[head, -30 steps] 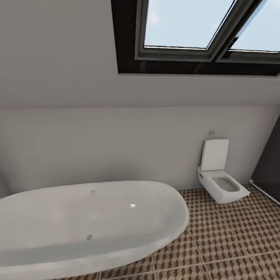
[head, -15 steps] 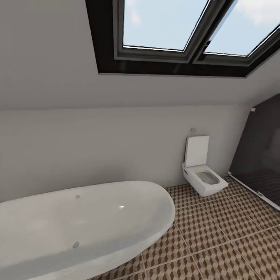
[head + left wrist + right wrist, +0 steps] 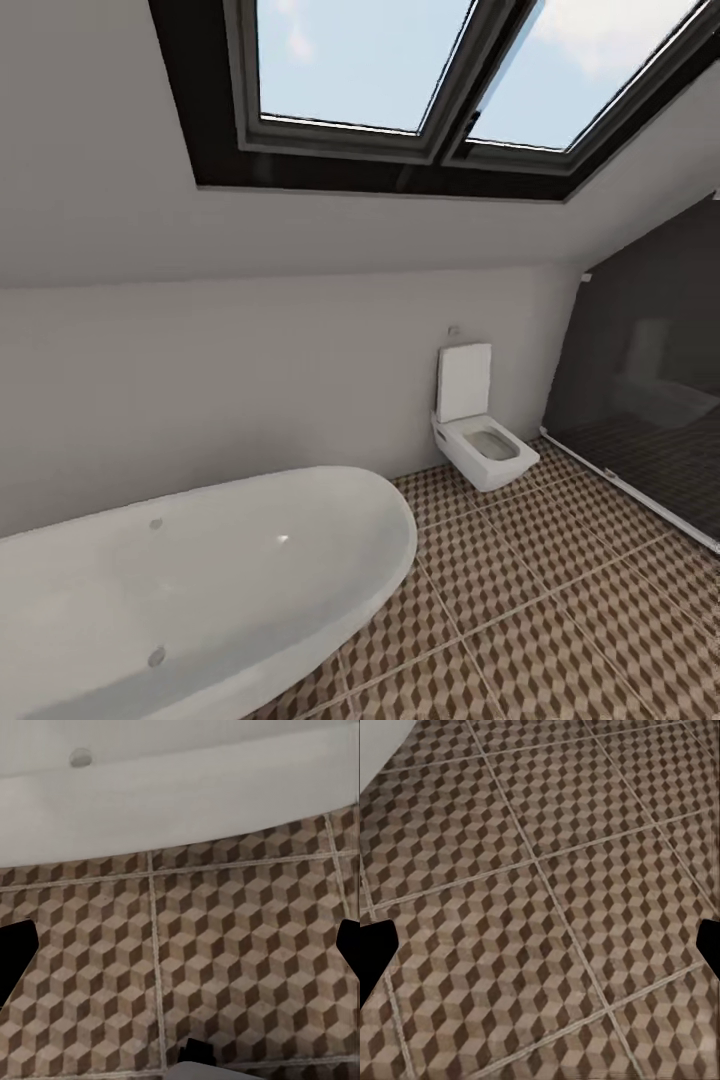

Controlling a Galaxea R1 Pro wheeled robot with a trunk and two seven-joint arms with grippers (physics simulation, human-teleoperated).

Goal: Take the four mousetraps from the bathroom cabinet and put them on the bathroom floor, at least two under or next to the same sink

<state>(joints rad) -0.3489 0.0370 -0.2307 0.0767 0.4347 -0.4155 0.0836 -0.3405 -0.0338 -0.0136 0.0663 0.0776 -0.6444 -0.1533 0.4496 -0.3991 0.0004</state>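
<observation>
The mousetraps, the cabinet and the bathroom sink are out of view. The bathroom floor [image 3: 560,610], tiled in a brown-and-beige cube pattern, spreads across the lower right of the head view. Over that floor [image 3: 240,937] my left gripper [image 3: 180,952] hangs open, its dark fingertips at the frame's two sides and nothing between them. My right gripper [image 3: 540,949] is likewise open above bare floor tiles [image 3: 585,855].
A rounded white tub [image 3: 190,590] fills the lower left; its side [image 3: 172,795] is close ahead of the left gripper. A white toilet [image 3: 480,440] stands at the back wall. A dark glass shower enclosure [image 3: 650,400] closes the right. A skylight [image 3: 440,80] is overhead.
The camera has turned right: tub and toilet have slid left in the picture and the dark shower enclosure has come into view at the right.
</observation>
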